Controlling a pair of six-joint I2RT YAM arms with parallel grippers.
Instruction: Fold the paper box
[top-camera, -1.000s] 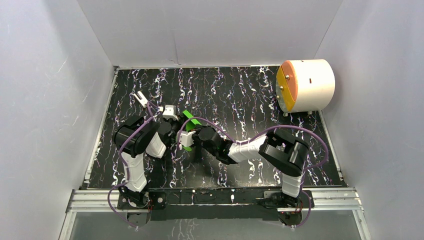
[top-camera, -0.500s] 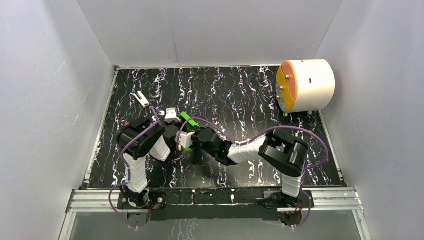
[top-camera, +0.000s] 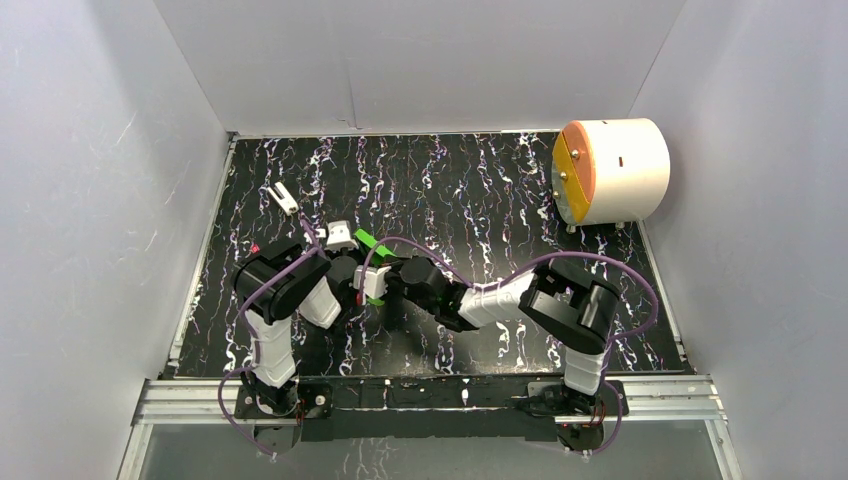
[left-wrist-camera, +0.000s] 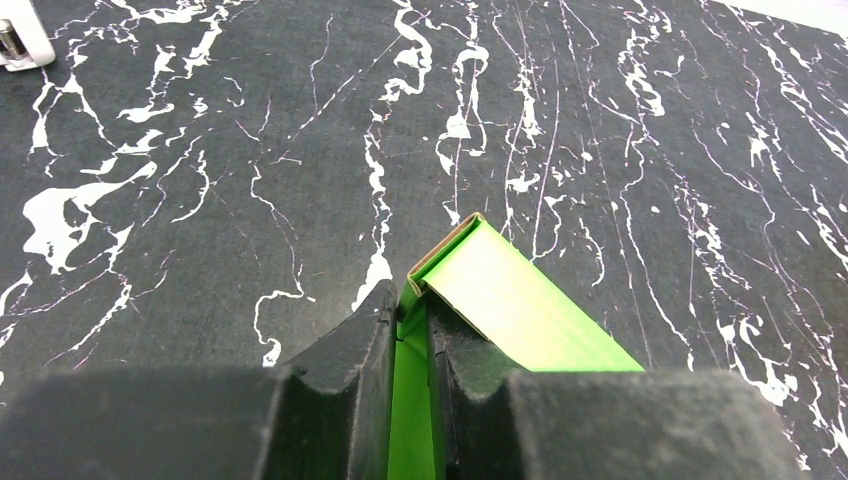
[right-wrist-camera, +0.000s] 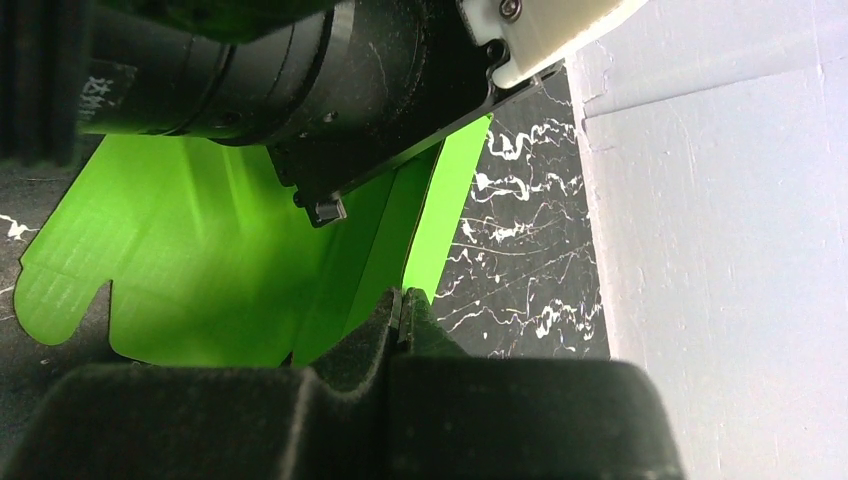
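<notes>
Near the left edge of the table, a small white piece, too small to identify. Centre-left, left gripper pinched on a fold of the paper box, half-folded green card. Beside it, right gripper clamped on another edge; card partly hidden by the left wrist, lettering there unreadable. Far right, white cylinder, orange face, contents hidden.

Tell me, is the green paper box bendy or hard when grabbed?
Probably bendy: the paper box is thin card, folded sharply where the left gripper pinches it. Likely light too: the right gripper holds it by just a thin edge.
</notes>
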